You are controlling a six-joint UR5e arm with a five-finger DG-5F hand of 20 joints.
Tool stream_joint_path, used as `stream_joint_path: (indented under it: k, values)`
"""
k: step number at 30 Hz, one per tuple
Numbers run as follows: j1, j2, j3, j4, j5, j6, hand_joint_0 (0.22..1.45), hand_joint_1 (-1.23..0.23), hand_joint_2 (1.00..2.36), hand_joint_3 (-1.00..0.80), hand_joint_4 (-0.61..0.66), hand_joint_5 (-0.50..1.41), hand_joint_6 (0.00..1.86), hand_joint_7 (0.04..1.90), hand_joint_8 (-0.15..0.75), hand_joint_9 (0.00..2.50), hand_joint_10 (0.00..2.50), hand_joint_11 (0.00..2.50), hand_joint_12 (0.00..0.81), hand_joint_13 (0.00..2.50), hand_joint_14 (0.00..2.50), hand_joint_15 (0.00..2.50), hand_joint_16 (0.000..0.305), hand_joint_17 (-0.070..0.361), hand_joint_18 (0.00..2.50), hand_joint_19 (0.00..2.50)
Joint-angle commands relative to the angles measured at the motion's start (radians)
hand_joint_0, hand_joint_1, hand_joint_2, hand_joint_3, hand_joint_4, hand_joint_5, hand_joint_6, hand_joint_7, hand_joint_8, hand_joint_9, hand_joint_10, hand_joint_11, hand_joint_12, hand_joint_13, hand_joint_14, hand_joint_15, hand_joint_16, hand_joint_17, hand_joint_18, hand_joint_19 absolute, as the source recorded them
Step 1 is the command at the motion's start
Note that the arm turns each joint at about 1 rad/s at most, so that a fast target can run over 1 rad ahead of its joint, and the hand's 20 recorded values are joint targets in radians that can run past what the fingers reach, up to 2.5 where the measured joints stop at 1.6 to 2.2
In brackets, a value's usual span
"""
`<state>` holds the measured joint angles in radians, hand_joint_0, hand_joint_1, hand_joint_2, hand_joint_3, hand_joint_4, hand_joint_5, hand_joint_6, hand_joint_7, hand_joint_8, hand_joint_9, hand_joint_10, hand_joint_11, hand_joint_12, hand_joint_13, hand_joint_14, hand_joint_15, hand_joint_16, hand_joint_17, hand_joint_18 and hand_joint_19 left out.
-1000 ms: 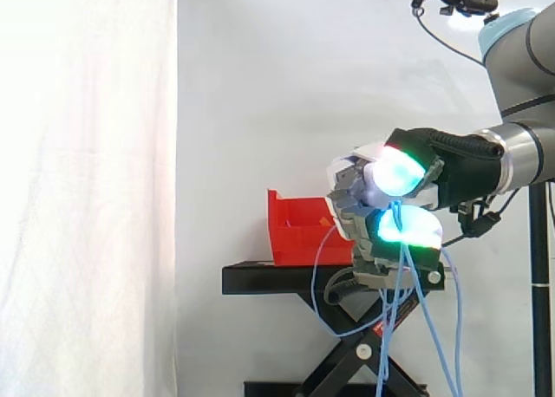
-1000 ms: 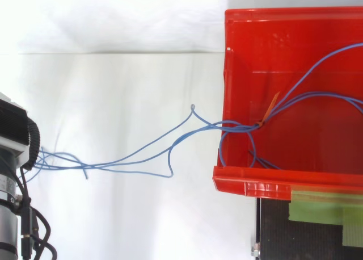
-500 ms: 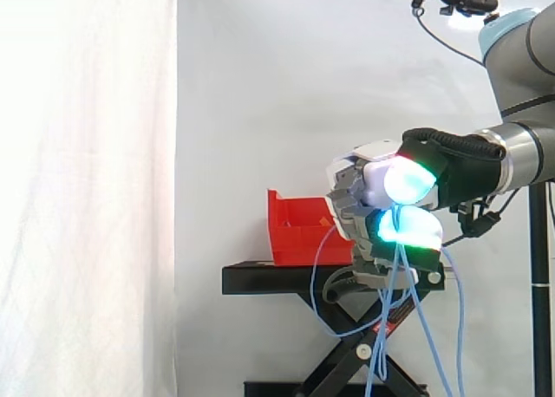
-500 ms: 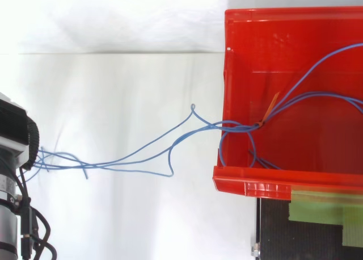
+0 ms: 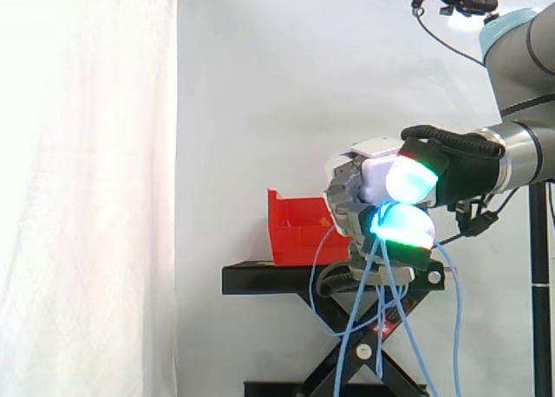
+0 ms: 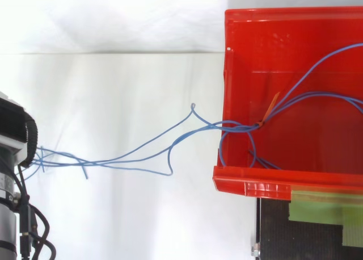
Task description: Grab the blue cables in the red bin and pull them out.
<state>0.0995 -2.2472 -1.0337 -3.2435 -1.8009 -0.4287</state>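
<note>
You see hand clenched round blue cables; strands trail over red bin rim, dangling beside black stand.

The robot hand has pale grey segments and thick fingertips glowing white-cyan with green and red edges; black cuff at the wrist, silver band, then a grey arm with a pale blue cap

One red bin, one black stand, perhaps three blue cables
</note>
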Motion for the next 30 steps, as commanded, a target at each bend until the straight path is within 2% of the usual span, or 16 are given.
stream_joint_path:
  k: [1, 4, 11, 18, 24, 30]
  values:
    - [0.000, 0.000, 0.001, 0.016, 0.000, -0.002, 0.93, -0.93, 1.00, -0.98, 0.18, 0.62, 0.68, 0.60, 0.228, 1.17, 0.37, 1.78, 0.321, 1.26, 0.92, 1.51, 0.044, 0.100, 0.99, 1.20]
    - [0.000, 0.000, 0.000, 0.036, 0.000, -0.011, 0.93, -0.93, 1.00, -1.00, 0.18, 0.61, 0.70, 0.58, 0.229, 1.16, 0.38, 1.77, 0.322, 1.26, 0.92, 1.51, 0.044, 0.100, 0.99, 1.20]
    - [0.000, 0.000, 0.000, 0.125, 0.000, -0.095, 0.92, -0.93, 1.00, -1.00, 0.19, 0.60, 0.70, 0.57, 0.230, 1.15, 0.38, 1.77, 0.323, 1.25, 0.92, 1.52, 0.044, 0.099, 0.99, 1.20]
    - [0.000, 0.000, 0.000, 0.165, 0.000, -0.153, 0.93, -0.92, 1.00, -1.00, 0.19, 0.61, 0.71, 0.57, 0.228, 1.16, 0.39, 1.75, 0.315, 1.25, 0.92, 1.51, 0.044, 0.100, 0.98, 1.21]
    - [0.000, 0.000, 0.000, 0.242, 0.000, -0.268, 0.93, -0.92, 1.00, -1.00, 0.19, 0.61, 0.71, 0.57, 0.224, 1.15, 0.39, 1.76, 0.318, 1.26, 0.92, 1.52, 0.044, 0.099, 0.98, 1.21]
    - [-0.001, 0.000, 0.001, 0.278, -0.005, -0.330, 0.93, -0.92, 1.00, -1.00, 0.19, 0.61, 0.71, 0.57, 0.231, 1.16, 0.39, 1.77, 0.316, 1.26, 0.92, 1.50, 0.044, 0.099, 0.98, 1.21]
